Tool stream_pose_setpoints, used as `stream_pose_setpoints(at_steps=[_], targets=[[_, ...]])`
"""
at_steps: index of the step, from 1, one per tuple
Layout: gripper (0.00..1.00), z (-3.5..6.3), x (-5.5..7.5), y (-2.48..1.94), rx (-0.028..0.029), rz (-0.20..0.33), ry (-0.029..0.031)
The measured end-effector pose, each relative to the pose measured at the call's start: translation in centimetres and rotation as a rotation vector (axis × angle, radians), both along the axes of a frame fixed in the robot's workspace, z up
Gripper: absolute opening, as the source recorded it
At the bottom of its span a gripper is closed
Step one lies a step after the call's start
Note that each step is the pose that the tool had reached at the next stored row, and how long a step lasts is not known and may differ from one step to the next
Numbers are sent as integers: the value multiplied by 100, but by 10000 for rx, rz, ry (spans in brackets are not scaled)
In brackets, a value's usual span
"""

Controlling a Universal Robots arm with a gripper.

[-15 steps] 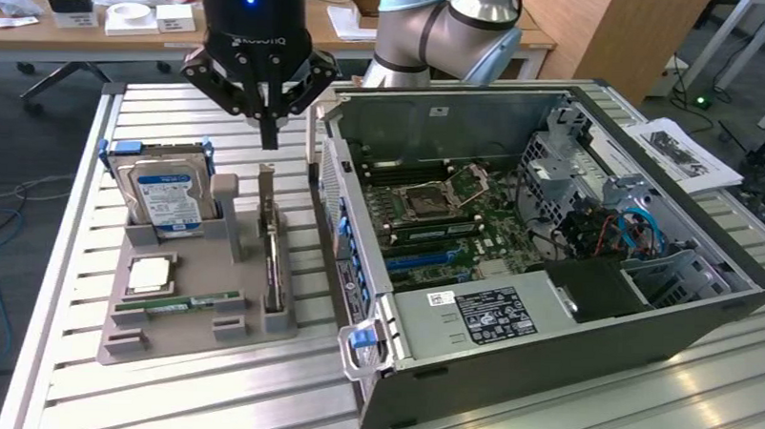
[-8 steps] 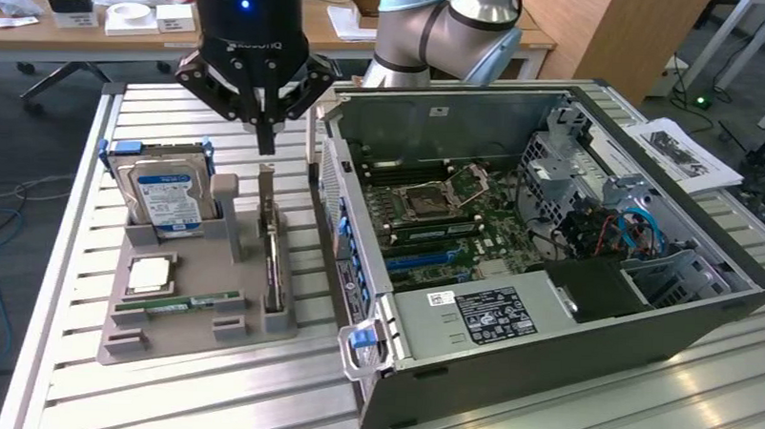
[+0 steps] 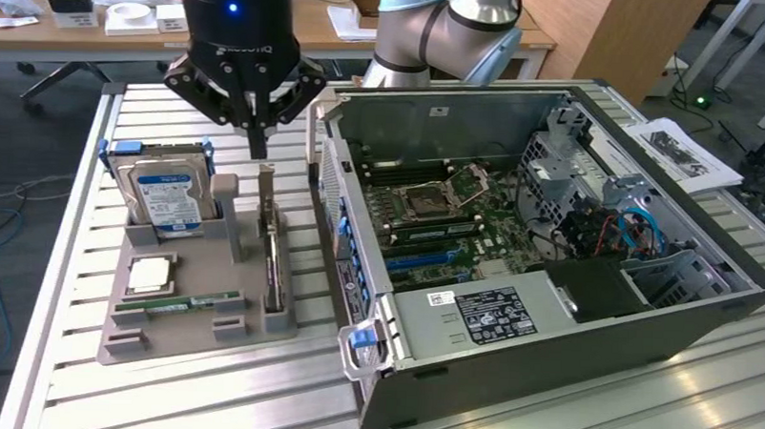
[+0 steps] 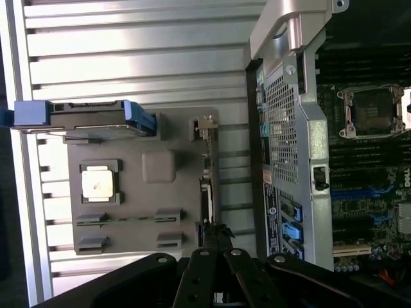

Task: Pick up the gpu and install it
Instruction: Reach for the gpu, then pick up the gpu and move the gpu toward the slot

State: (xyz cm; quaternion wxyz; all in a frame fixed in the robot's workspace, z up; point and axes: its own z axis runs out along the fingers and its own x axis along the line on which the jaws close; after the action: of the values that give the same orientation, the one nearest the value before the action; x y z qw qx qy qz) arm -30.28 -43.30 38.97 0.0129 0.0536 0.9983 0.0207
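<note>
The gripper [image 3: 258,151] [image 4: 217,232] hangs over the gray holder [image 3: 181,333] [image 4: 138,196], its 2 fingers drawn together, tips just above the gpu [image 3: 272,249] [image 4: 205,192]; contact cannot be told; the gpu stands on edge in the holder's slot nearest the open case [image 3: 531,325], beside the drive [image 3: 165,195] [image 4: 96,117]; holder and case sit on the slatted table [image 3: 223,395].

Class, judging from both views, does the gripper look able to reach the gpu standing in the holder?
Probably yes. The gripper hangs above the gpu, which stands on edge in the grey holder with its top edge bare. The hard drive and the computer case sit to either side, not over it.
</note>
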Motion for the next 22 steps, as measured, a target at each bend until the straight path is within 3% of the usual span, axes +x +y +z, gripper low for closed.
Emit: stream_pose_setpoints(at_steps=[7,22], targets=[[11,0,-17,-49,0,1,0],[11,0,-17,-50,0,1,1]])
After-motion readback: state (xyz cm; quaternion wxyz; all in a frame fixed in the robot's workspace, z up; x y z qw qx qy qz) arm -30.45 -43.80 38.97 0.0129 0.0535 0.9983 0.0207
